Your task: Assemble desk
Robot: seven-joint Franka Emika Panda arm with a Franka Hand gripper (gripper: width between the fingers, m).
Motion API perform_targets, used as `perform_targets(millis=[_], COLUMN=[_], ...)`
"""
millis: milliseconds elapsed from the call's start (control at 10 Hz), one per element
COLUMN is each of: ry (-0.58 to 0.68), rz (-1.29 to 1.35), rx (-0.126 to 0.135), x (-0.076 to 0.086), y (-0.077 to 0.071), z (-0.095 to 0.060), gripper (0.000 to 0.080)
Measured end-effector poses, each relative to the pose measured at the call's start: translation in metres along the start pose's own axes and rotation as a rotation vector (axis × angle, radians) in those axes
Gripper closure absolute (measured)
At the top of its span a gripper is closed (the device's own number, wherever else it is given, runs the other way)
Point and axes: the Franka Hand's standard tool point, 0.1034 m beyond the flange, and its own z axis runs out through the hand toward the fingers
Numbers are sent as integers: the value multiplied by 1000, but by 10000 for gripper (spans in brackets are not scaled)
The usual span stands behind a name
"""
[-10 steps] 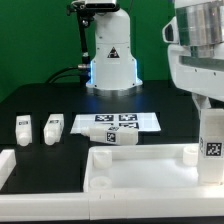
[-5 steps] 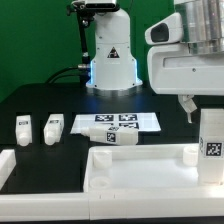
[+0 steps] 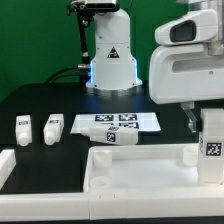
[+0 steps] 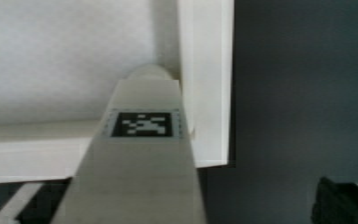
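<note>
Pincer straddles upright desk leg
Jaws released, spread apart; the leg stands between them, the tabletop just beside.

Exterior view, counts: one tabletop slab, near centre. Four block legs: outer left leg, inner left leg, lying centre leg, upright right leg. One marker board. One robot arm.

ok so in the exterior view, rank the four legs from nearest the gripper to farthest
1. upright leg, exterior view's right, right beside the gripper
2. lying leg, centre, by the marker board
3. inner leg of the left pair
4. far-left leg, outermost
</note>
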Motion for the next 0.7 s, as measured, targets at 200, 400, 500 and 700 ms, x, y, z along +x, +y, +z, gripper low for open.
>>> perform_targets(millis=[200,400,500,700], ry=[-1,6,20,30], rz=[14,253,403,771], rx=[-1,-8,-7,6], x=[0,1,0,-4], y=[0,8,9,8], z=[0,1,2,2], gripper=[423,492,495,496])
